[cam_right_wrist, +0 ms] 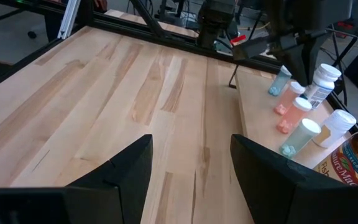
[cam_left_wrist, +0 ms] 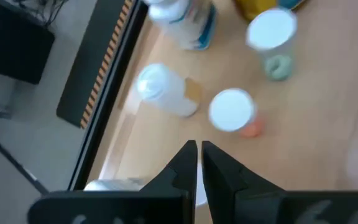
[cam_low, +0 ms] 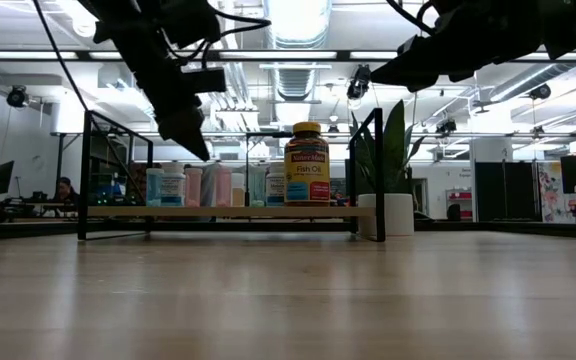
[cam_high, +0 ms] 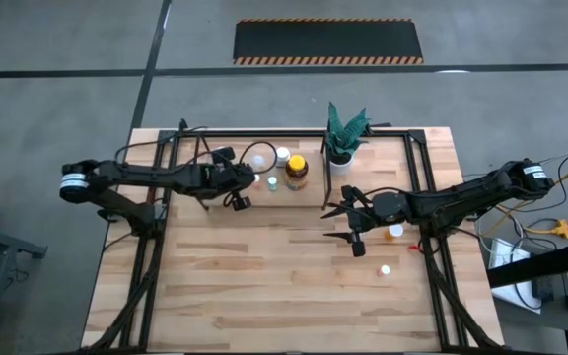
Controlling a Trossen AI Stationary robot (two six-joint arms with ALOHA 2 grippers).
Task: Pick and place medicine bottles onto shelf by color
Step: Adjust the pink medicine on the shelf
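The shelf lies at the table's far side, framed by black bars. Several medicine bottles stand on it: the amber yellow-capped one, white ones, a pale green one and pink ones. My left gripper hovers shut above the shelf, just short of a white bottle and a pink one, and holds nothing. My right gripper stands open and empty above the table, to the right of the shelf. An orange bottle and a small white-capped one stand on the table near it.
A green spiky plant in a white pot stands at the shelf's far right corner. Black frame bars run along the table's sides. The near half of the tabletop is bare wood.
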